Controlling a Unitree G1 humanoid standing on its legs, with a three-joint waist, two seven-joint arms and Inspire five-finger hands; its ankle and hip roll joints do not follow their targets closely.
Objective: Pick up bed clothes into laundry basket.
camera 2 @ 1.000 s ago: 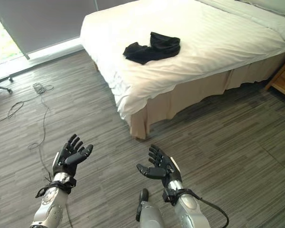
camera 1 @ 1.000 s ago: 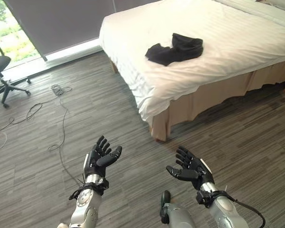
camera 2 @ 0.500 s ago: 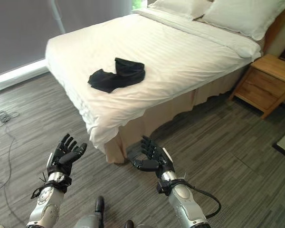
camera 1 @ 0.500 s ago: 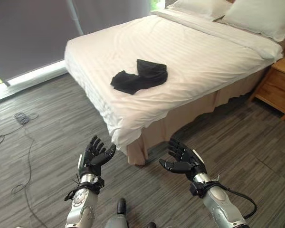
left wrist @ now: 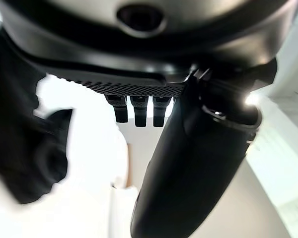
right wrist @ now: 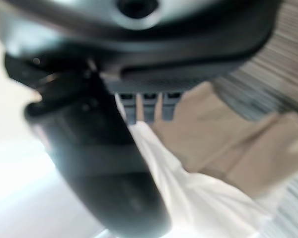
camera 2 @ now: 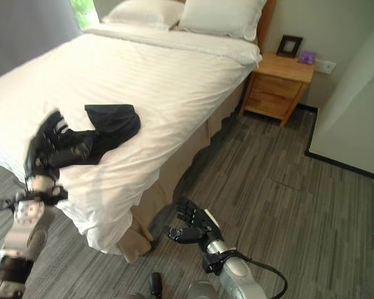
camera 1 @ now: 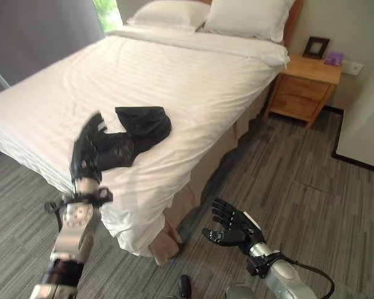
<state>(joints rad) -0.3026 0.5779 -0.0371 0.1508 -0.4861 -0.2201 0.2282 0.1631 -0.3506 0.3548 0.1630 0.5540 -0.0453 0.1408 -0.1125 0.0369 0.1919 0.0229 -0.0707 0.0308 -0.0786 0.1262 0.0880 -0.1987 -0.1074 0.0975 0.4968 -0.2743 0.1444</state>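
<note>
Dark clothes [camera 1: 134, 134] lie crumpled on the bed [camera 1: 193, 81], near its side edge. You have the left hand [camera 1: 87, 149] open just beside them; the right hand [camera 1: 230, 227] hangs open over the floor. Soft, light, limp: gather the bunched middle.

The clothes [camera 1: 140, 128] are black. The bed [camera 1: 193, 75] has white striped sheets. The floor [camera 1: 299, 199] is grey and streaky. The nightstand [camera 1: 302, 87] is brown wood.

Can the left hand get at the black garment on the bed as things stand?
Probably yes: the left hand is raised at the near edge of the black garment, fingers open, with bare white sheet around it.
</note>
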